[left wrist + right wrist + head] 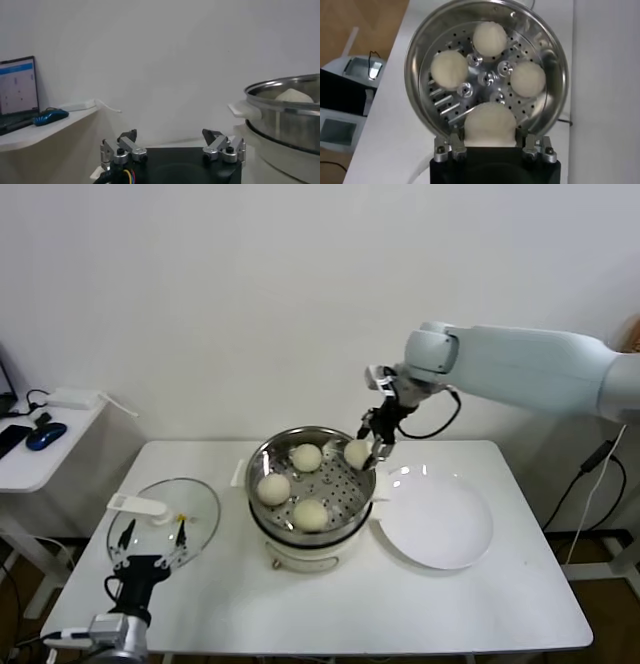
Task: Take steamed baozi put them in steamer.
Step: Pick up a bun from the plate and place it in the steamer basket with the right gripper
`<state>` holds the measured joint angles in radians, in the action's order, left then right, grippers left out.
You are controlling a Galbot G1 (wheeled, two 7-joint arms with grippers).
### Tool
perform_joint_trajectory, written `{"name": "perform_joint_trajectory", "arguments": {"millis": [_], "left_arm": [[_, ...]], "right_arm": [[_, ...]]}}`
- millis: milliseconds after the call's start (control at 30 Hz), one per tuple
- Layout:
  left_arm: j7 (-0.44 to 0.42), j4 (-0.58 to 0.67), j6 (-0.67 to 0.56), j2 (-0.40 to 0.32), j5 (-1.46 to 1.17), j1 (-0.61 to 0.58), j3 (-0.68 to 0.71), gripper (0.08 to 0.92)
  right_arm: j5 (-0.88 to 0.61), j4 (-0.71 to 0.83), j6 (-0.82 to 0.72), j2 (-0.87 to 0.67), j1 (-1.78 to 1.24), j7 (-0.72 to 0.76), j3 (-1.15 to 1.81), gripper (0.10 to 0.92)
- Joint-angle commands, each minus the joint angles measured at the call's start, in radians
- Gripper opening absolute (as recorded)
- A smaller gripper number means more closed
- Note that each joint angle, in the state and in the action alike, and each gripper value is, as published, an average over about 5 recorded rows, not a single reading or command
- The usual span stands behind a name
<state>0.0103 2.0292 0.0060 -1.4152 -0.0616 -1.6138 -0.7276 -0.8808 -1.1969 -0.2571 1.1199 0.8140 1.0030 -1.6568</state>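
Steamer (312,484) on bench (400,604): three baozi (273,489) inside; fourth baozi (490,125) pinched in right gripper (368,452) jaws above rim. Left gripper (172,148) parked low, jaws spread.

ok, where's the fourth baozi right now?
In the head view the fourth baozi sits in the right gripper, over the steamer at its right rim, next to the white plate; the other three lie on the tray.

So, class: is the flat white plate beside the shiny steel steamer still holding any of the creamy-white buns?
No: the flat white plate is bare, with three buns lying in the steamer and the fourth in the right gripper.
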Motion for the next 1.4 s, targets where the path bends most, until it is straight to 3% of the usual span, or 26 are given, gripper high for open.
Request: {"name": "perform_joint_trajectory", "arguments": {"millis": [33, 733, 1400], "left_arm": [[-0.002, 0.007, -0.002, 0.001, -0.010, -0.004, -0.005, 0.823], [0.001, -0.017, -0.005, -0.002, -0.019, -0.004, -0.013, 0.823], [0.002, -0.023, -0.005, 0.001, -0.019, -0.001, -0.013, 0.823]], "right_arm": [[-0.007, 0.102, -0.012, 0.140, -0.101, -0.015, -0.007, 0.653], [0.074, 0.214, -0.008, 0.154, -0.201, -0.002, 0.021, 0.669], [0.077, 0.210, -0.011, 0.152, -0.211, -0.001, 0.030, 0.679]]}}
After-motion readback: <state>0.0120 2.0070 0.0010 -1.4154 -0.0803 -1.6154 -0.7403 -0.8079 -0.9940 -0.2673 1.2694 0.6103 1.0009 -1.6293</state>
